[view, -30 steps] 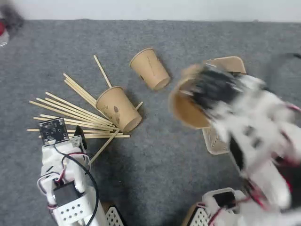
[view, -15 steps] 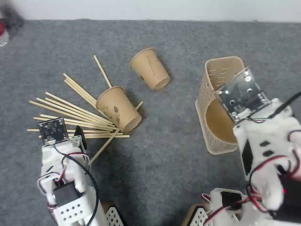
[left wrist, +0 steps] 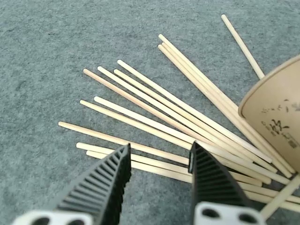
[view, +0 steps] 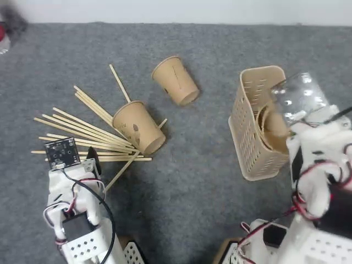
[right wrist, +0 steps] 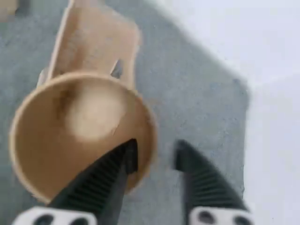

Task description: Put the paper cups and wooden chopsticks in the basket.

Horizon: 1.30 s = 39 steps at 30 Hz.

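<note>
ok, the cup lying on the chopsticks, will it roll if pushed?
Likely yes: the cup lies on its side, tapered, so it should roll in a curve. Thin paper, so probably light and crushable. The chopsticks beneath may slide along.

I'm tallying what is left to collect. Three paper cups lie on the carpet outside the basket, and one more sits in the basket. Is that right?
Not three but two lie on the carpet outside the basket, as the high view shows: one cup on the chopsticks, a second cup farther back. A third cup does sit in the basket.
</note>
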Motion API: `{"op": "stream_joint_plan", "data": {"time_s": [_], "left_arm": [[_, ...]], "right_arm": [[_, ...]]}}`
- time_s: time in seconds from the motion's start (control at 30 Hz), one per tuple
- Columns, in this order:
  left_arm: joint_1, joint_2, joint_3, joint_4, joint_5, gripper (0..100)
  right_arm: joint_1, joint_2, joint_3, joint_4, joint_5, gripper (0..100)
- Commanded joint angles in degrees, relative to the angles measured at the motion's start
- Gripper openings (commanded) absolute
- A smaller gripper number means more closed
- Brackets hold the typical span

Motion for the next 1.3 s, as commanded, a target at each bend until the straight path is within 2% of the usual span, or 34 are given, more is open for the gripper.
{"op": "stream_joint_plan", "data": {"time_s": [0.0,0.1,0.23,0.4,0.53,0.7,0.87,1.1,1.27], "left_arm": [[0.53,-0.62,-0.66,0.53,0.18,20],[0.53,-0.62,-0.66,0.53,0.18,20],[0.53,-0.62,-0.66,0.53,0.18,20],[0.53,-0.62,-0.66,0.53,0.18,20],[0.53,-0.62,-0.66,0.62,0.18,20],[0.53,-0.53,-0.66,0.62,0.18,20],[0.53,-0.62,-0.66,0.62,0.18,20],[0.44,-0.70,-0.75,0.70,0.70,20],[2.02,-0.70,-4.97,4.31,-5.27,22]], "right_arm": [[0.57,-0.66,-0.26,-8.13,-6.51,34.4],[-0.75,0.57,1.14,-12.97,-6.33,29.2],[-0.92,0.22,3.60,-13.49,-6.77,24.3],[-3.12,-0.84,10.99,-13.93,-6.42,23.9],[-3.74,-0.22,19.25,-21.76,-6.42,23.9],[-3.47,-0.57,19.60,-26.59,-6.77,23.9],[-3.74,-4.70,14.33,-19.65,-7.56,23.9],[-3.91,-16.13,13.01,-3.47,-17.85,23.8],[-7.60,-21.85,20.75,4.18,-19.08,21.9]]}}
